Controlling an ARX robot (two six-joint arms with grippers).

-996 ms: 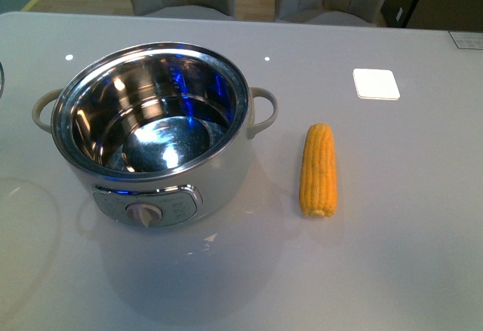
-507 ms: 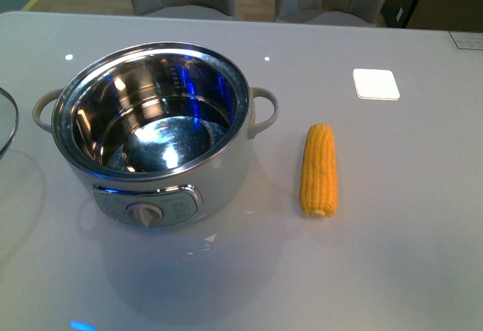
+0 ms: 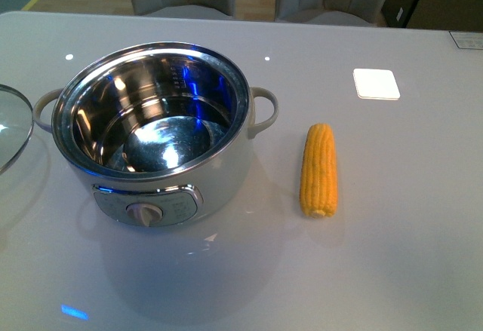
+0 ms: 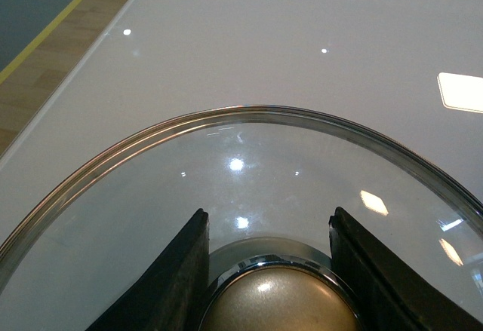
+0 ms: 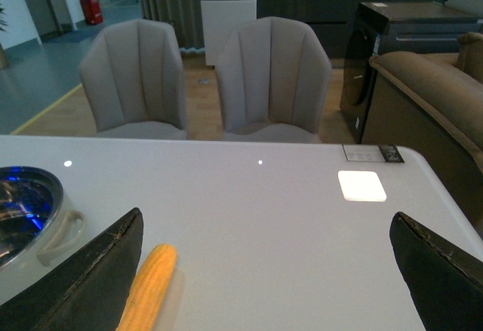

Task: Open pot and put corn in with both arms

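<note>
The white pot [image 3: 155,131] stands open on the table, its steel inside empty, with the dial panel facing me. The corn [image 3: 318,170] lies on the table to the right of the pot, apart from it. It also shows in the right wrist view [image 5: 147,288], beside the pot's handle [image 5: 62,234]. My left gripper [image 4: 268,229] is shut on the gold knob [image 4: 279,301] of the glass lid [image 4: 249,165]. The lid's edge [image 3: 11,131] shows in the front view, left of the pot. My right gripper [image 5: 268,259] is open and empty, above the table near the corn.
A white square pad [image 3: 376,84] lies on the table at the back right. Two grey chairs [image 5: 207,78] stand behind the table's far edge. A dark cabinet and a brown sofa [image 5: 423,97] stand beyond at the right.
The glass lid has come into the front view from the left edge and moved right towards the pot. The pot and corn have not moved.
</note>
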